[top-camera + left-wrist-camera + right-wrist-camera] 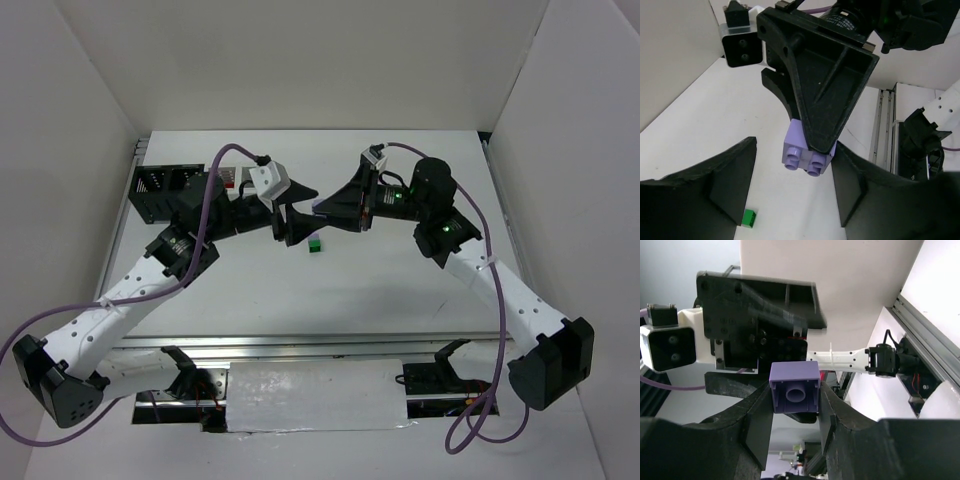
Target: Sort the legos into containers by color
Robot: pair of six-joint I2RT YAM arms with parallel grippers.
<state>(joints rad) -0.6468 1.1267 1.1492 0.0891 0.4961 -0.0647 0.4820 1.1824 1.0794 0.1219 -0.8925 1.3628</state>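
Status: your right gripper [794, 407] clamped the lavender brick [807, 157]; your left gripper [794, 152] stood open, jaws flanking it.

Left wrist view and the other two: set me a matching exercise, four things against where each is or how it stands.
Things:
1. lavender brick
2. green brick
3. left gripper
4. black container

Places or states:
A. at the far left corner of the table
B. jaws apart, one on either side of a brick
C. lying loose on the table
D. pinched in the right gripper, off the table

Pairs: 1-D, 2-C, 3-B, 4-A
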